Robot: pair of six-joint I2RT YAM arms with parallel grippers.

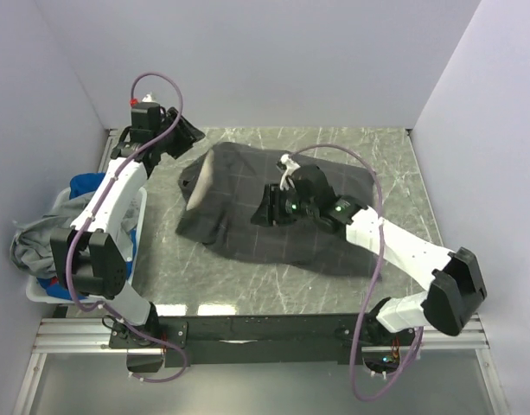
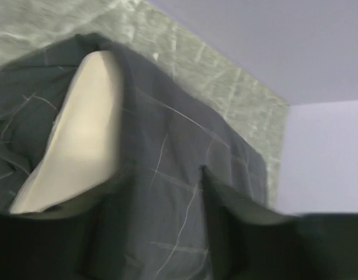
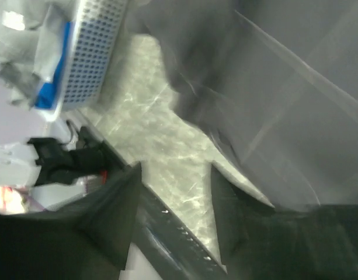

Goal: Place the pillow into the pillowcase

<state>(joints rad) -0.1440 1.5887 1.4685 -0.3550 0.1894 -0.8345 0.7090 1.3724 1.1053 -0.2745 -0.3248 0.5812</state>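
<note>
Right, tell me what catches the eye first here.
The dark pillowcase lies bulging in the middle of the table, and the left wrist view shows the cream pillow at its open end. The right hand is over its middle, open. A basket of clothes stands at the table's left edge.

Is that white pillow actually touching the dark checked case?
Touching. The left wrist view shows the pillow poking from the pillowcase mouth, fabric wrapped against it.
</note>
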